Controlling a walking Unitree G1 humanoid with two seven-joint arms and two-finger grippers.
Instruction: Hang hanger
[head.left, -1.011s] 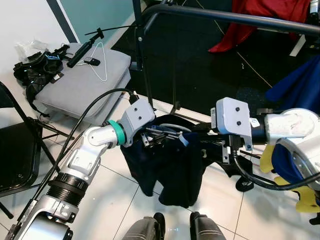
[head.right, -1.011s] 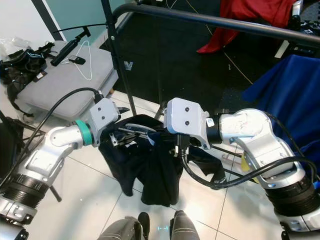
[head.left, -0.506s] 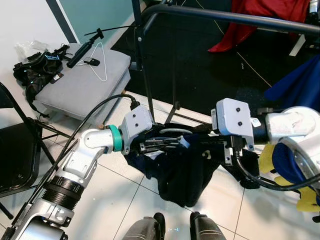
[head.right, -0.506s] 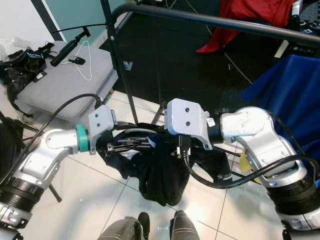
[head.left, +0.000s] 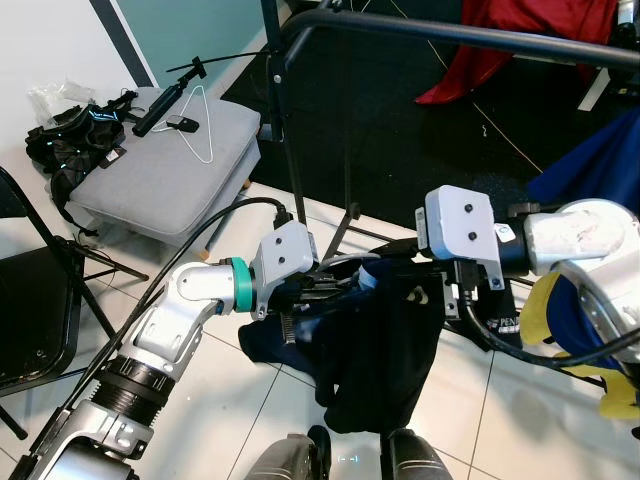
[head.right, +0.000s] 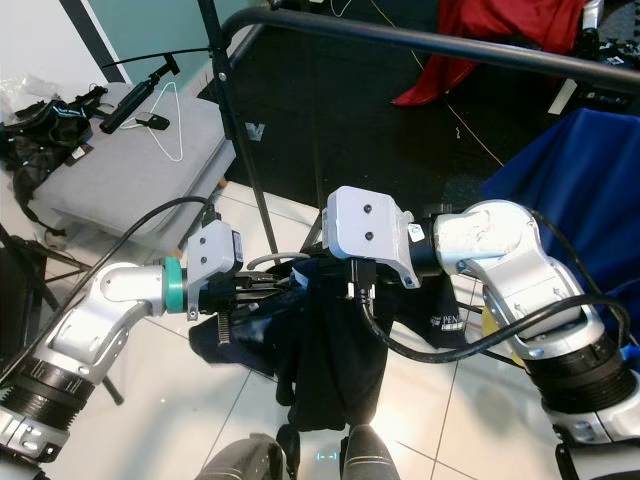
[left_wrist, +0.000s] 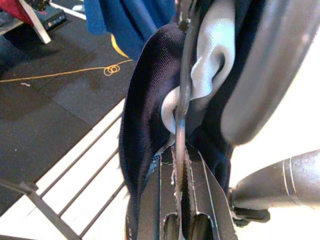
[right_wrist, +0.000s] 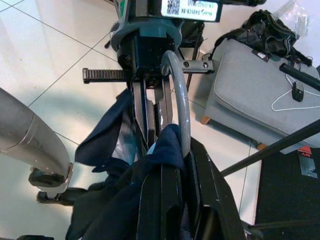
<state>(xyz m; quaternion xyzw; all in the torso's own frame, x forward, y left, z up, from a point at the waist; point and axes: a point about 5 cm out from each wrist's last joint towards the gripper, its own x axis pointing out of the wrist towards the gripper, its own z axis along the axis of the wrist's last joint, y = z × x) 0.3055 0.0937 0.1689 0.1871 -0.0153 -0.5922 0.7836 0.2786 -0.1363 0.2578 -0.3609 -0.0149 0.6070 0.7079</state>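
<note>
White floor tiles (head.left: 230, 400) meet a black mat under a dark clothes rail (head.left: 450, 30) that crosses the top of the scene on its upright post (head.left: 285, 130). To the robot's left lie a grey cushion (head.left: 150, 165) with a bare white wire hanger (head.left: 203, 125) on it and part of a black folding chair (head.left: 30, 300); a red cloth (head.left: 520, 40) lies beyond the rail and blue fabric (head.left: 600, 160) hangs at the right edge.

Both arms meet in front of the robot, below the rail. A dark navy garment (head.left: 375, 350) hangs from a grey hanger (head.right: 275, 262) held between them, drooping toward the tiles. The hanger's long axis runs roughly level from one gripper to the other, and its curved hook (right_wrist: 180, 100) arches up beside the left gripper's body in the right wrist view.

The left gripper (head.left: 320, 295) has its fingers pressed narrow on the hanger's thin wire, with navy cloth and a pale lining bunched around them. The right gripper (head.left: 440, 290) is closed on the hanger's other end through the fabric; its black fingers (right_wrist: 162, 200) sit tight together.

Compared with a second ago, the left arm has swung in closer to the right one, and the garment now hangs lower and more gathered.
</note>
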